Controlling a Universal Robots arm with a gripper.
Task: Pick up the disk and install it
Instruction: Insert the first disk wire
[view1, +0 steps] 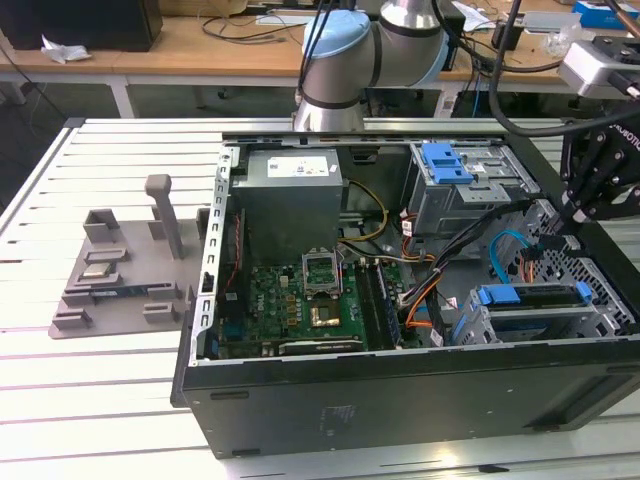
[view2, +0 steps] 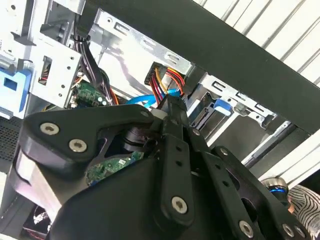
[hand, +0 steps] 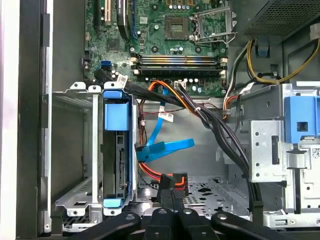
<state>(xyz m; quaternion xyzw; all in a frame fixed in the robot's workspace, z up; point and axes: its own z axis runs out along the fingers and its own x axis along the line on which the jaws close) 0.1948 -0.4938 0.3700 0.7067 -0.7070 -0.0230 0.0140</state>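
Note:
The disk (view1: 535, 312), a grey drive in a blue carrier frame, sits slotted in the lower metal cage (view1: 600, 300) at the front corner of the open computer case, on the exterior view's right. In the first wrist view the disk (hand: 120, 155) stands on edge inside that cage (hand: 75, 150), blue tabs at both ends. My gripper (view1: 548, 240) hangs just behind the cage, above the case. Its fingers (hand: 165, 205) are shut, tips short of a black cable plug (hand: 172, 180) with orange and red wires. That plug (view2: 159, 77) and my gripper (view2: 172, 107) also show in the second wrist view.
The case holds a motherboard (view1: 300, 295), a grey power supply (view1: 290, 195) and an upper cage with a blue latch (view1: 447, 160). A black cable bundle (hand: 215, 125) and a blue flat cable (hand: 165, 147) cross the bay. A grey fixture (view1: 125, 265) lies on the table (view1: 100, 380).

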